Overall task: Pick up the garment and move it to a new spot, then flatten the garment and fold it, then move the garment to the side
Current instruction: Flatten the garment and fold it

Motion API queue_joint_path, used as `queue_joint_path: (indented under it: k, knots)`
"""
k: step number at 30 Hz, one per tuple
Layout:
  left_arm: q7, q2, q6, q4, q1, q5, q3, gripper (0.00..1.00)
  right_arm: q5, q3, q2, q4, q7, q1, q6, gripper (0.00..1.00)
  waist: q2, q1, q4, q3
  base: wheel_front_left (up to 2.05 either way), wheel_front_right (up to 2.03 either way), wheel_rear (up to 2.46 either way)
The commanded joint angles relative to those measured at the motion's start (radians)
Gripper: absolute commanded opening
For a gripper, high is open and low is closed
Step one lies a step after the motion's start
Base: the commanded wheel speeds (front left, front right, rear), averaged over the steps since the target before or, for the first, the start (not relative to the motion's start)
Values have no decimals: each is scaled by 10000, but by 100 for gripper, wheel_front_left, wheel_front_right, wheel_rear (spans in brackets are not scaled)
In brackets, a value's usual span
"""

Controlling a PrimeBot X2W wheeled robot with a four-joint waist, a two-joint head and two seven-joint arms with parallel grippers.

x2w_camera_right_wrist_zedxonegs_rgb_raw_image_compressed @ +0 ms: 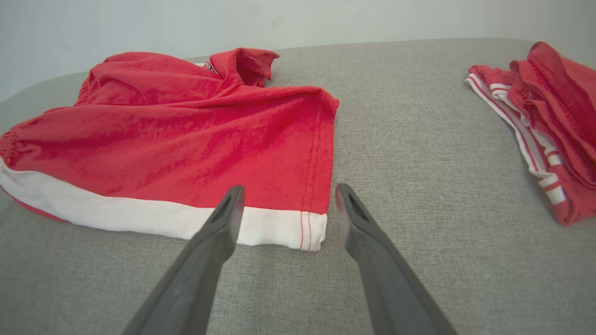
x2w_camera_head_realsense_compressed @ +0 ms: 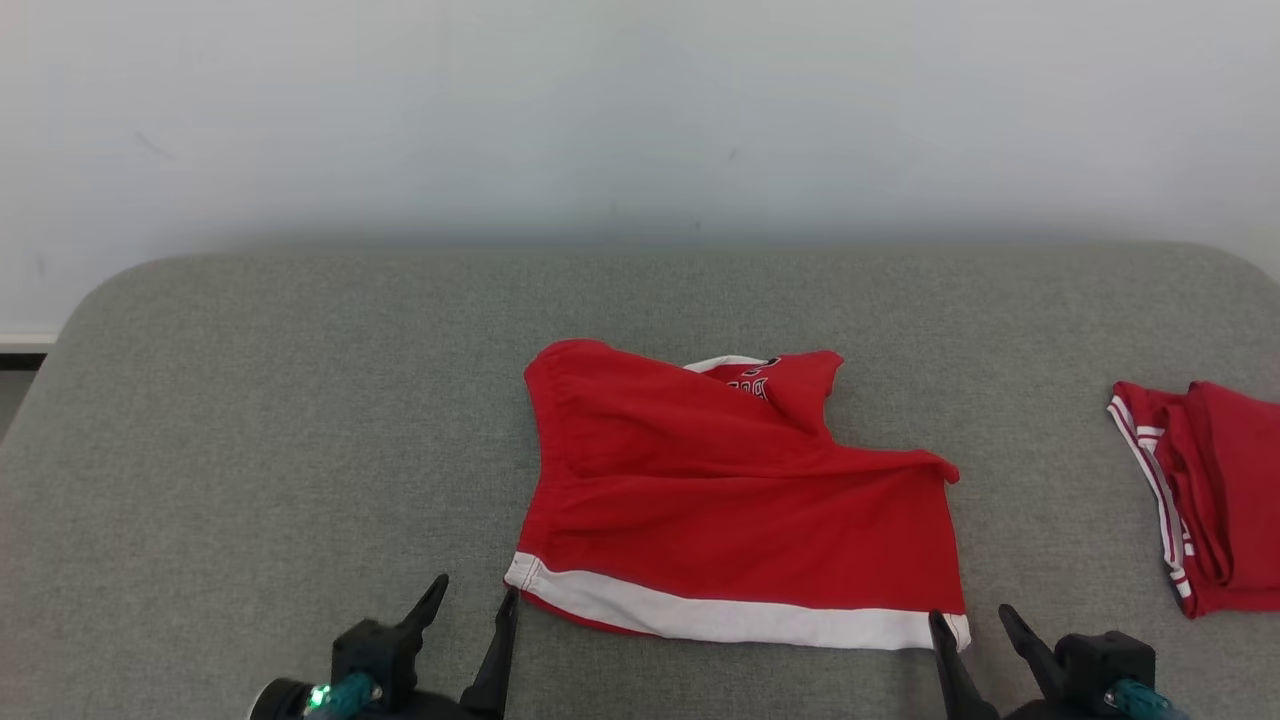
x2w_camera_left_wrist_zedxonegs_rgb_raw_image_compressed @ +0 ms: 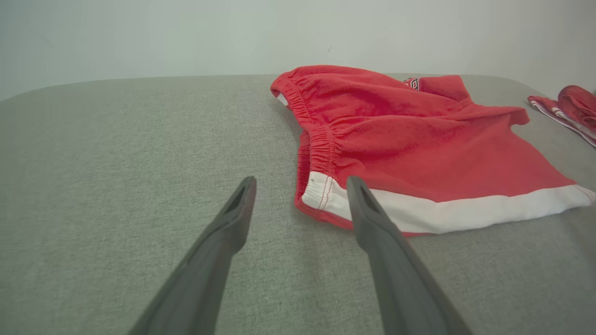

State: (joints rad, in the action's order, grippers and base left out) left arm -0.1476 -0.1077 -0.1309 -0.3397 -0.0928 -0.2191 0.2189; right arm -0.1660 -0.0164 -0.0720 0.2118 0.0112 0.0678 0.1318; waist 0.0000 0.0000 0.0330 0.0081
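The garment [x2w_camera_head_realsense_compressed: 730,490] is a pair of red shorts with a white band along its near edge, lying folded over and rumpled on the grey padded surface [x2w_camera_head_realsense_compressed: 250,430]. My left gripper [x2w_camera_head_realsense_compressed: 473,592] stands open just off the near left corner of the garment [x2w_camera_left_wrist_zedxonegs_rgb_raw_image_compressed: 419,144], nothing between its fingers. My right gripper [x2w_camera_head_realsense_compressed: 970,618] is open at the near right corner of the garment [x2w_camera_right_wrist_zedxonegs_rgb_raw_image_compressed: 186,139], with the white band's corner between its fingertips in the right wrist view. Whether the fingers touch the cloth I cannot tell.
A second red garment [x2w_camera_head_realsense_compressed: 1210,490] with red and white striped trim lies bunched at the right edge of the surface, also seen as the bunched garment [x2w_camera_right_wrist_zedxonegs_rgb_raw_image_compressed: 545,116] in the right wrist view. A pale wall [x2w_camera_head_realsense_compressed: 640,110] stands behind the surface's far rounded edge.
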Motion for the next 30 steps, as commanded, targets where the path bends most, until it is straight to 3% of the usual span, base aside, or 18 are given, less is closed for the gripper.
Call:
queue_joint_path:
  k: [1,6,13,29,30]
  knots:
    - [256,-85,13,-290,-445,-141,240,100,-12,-49,44,118,166,-241,-26,100,0,0,-56,329,0,0,0]
    - [988,-43,47,-1534,-1687,-423,526,100,-145,-410,96,795,773,-875,-26,100,0,0,-124,774,0,0,0]
    - [934,172,29,-2470,-2467,-577,788,100,20,-192,147,1424,837,-1246,-26,100,0,0,-146,1112,0,0,0]
    - [521,-41,5,-2819,-2796,-1216,1553,100,24,-77,219,1659,640,-1365,-26,100,0,0,-116,1166,0,0,0]
    - [506,-51,9,-2848,-2806,-1260,1581,94,22,-92,219,1678,622,-1385,-26,100,0,0,-112,1162,0,0,0]
